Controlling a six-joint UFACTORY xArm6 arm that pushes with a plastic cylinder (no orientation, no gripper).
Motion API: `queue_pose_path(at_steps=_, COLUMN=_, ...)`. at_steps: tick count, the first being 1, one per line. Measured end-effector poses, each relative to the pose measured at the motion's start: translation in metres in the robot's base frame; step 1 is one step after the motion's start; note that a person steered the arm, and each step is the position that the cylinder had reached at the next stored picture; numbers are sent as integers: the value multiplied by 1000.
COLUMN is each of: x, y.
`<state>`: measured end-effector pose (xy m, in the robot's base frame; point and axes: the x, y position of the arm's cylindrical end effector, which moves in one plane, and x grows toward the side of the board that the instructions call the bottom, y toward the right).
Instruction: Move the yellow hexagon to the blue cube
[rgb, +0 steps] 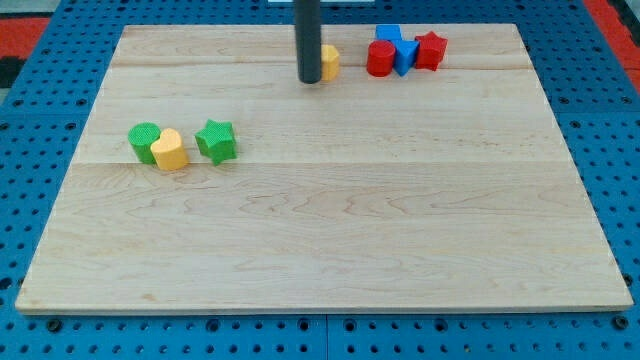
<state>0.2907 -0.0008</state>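
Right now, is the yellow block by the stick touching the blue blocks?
No, the yellow block sits beside my tip, with bare board before the red block.

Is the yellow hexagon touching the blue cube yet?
No. The yellow hexagon sits beside my tip, with bare board between it and the blue cube.

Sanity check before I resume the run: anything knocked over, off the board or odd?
Nothing stands out. All blocks sit flat on the board. My tip is against the left side of the yellow hexagon, which it partly hides. The blue cube is packed in the red and blue cluster at the view's top.
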Motion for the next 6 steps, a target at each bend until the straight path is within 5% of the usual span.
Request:
queue_pose_path(at_steps=4, x=-32, y=-18)
queue_pose_path(at_steps=6, x=-37, y=37)
